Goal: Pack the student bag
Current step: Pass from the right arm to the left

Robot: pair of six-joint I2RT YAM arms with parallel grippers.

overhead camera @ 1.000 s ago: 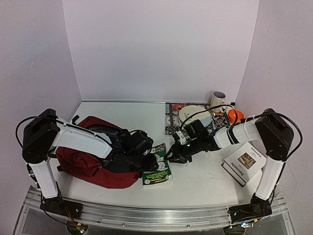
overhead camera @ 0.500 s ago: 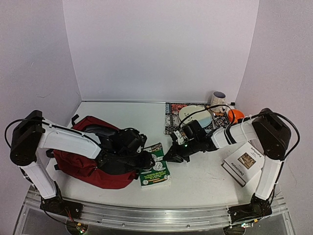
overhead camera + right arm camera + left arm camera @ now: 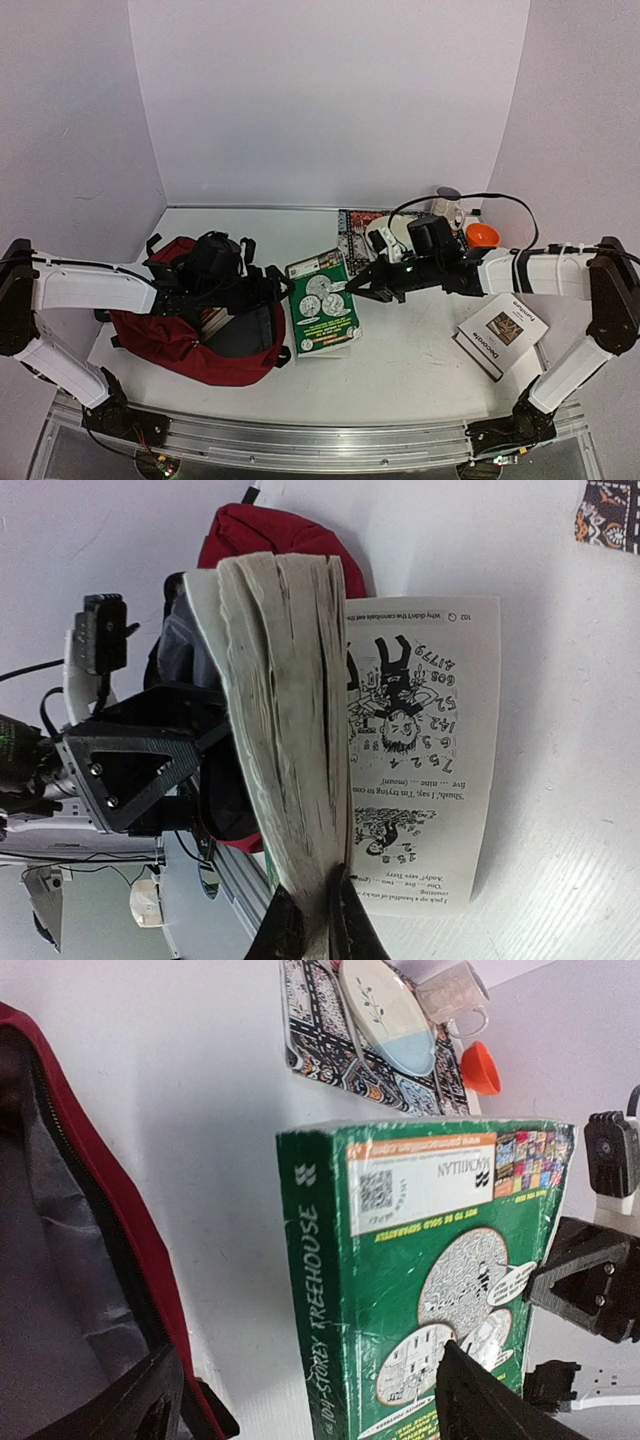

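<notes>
The student bag [image 3: 180,345], dark red with black lining, lies open at the left of the table. A green paperback [image 3: 322,300] stands tilted up beside its mouth. My right gripper [image 3: 363,288] is shut on the book's far edge. In the right wrist view its fingers [image 3: 283,930] pinch a thick wad of pages [image 3: 290,680], and one loose page [image 3: 420,760] hangs free. My left gripper [image 3: 268,292] hovers over the bag's opening, open wide. In the left wrist view its fingertips [image 3: 480,1400] frame the green book [image 3: 430,1250] without gripping it, and the bag [image 3: 105,1230] is at the left.
A patterned mat [image 3: 350,240] with a plate [image 3: 392,232] lies at the back. A mug [image 3: 447,200] and an orange cup [image 3: 482,235] stand at its right end. A white book [image 3: 500,333] lies at the front right. The same crockery shows in the left wrist view, with the plate [image 3: 385,1010] on top.
My left gripper has opened, let go of the green book and drawn back left over the bag. My right gripper has shut on the book's edge and raised it, shifting it away.
</notes>
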